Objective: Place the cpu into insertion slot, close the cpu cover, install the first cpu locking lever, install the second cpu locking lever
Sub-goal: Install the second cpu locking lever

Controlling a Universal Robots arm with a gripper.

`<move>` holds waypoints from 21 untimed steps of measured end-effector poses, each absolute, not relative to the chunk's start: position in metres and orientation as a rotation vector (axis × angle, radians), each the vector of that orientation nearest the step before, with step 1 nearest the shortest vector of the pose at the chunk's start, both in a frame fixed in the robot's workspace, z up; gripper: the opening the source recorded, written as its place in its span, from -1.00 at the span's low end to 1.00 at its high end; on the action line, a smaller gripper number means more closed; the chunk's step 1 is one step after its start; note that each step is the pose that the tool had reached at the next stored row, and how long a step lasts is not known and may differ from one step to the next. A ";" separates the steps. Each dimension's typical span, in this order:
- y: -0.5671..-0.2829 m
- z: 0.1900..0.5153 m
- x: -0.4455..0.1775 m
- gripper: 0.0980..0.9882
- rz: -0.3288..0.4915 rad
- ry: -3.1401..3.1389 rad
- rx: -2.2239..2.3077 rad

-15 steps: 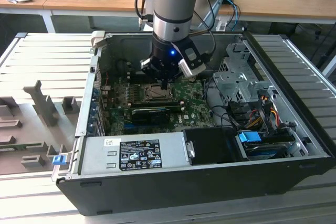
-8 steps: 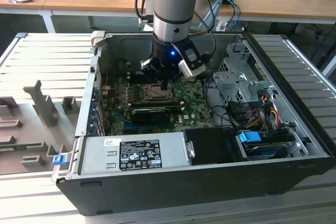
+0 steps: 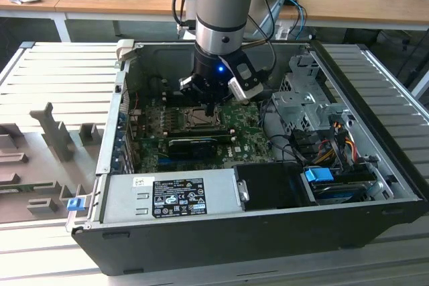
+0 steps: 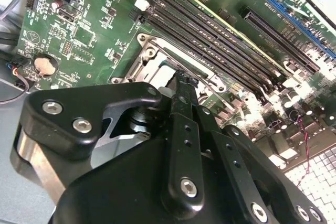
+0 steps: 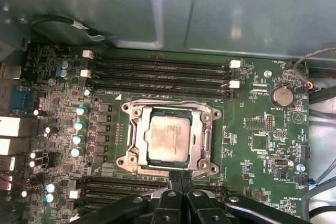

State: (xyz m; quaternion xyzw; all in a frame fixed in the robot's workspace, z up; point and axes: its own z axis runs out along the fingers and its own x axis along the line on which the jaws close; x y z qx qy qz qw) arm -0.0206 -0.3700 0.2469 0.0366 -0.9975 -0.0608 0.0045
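Note:
In the first wrist view the pale silver cpu (image 5: 168, 136) lies flat in the insertion slot (image 5: 127, 109). The metal cpu cover (image 5: 202, 129) is down around it as a frame. A thin wire lever (image 5: 168, 101) runs along one side of the socket. My gripper (image 5: 179, 172) is shut, its fingertips together at the socket's edge opposite that wire. The second wrist view has the gripper (image 4: 181, 78) tip right at the socket's metal rim (image 4: 149, 56). In the exterior view the gripper (image 3: 210, 108) hangs low over the slot (image 3: 199, 118) inside the case.
Long black memory slots (image 5: 163, 74) lie on one side of the socket and more by the fingers. Capacitors (image 5: 79, 124) stand beside it. The open computer case (image 3: 114, 132) walls in the board, with a drive cage (image 3: 301, 98), cables (image 3: 335, 138) and a power supply (image 3: 174, 195).

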 end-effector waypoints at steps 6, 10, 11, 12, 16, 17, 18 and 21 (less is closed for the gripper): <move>-0.371 0.247 -0.021 -0.98 -0.191 -3.125 0.115; -0.371 0.247 -0.021 -0.98 -0.190 -3.125 0.115; -0.371 0.247 -0.021 -0.98 -0.190 -3.125 0.115; -0.372 0.247 -0.021 -0.98 -0.190 -3.125 0.115; -0.372 0.247 -0.021 -0.98 -0.190 -3.125 0.115; -0.372 0.247 -0.021 -0.98 -0.191 -3.125 0.115; -0.372 0.247 -0.021 -0.98 -0.190 -3.125 0.115; -0.373 0.247 -0.021 -0.98 -0.191 -3.125 0.115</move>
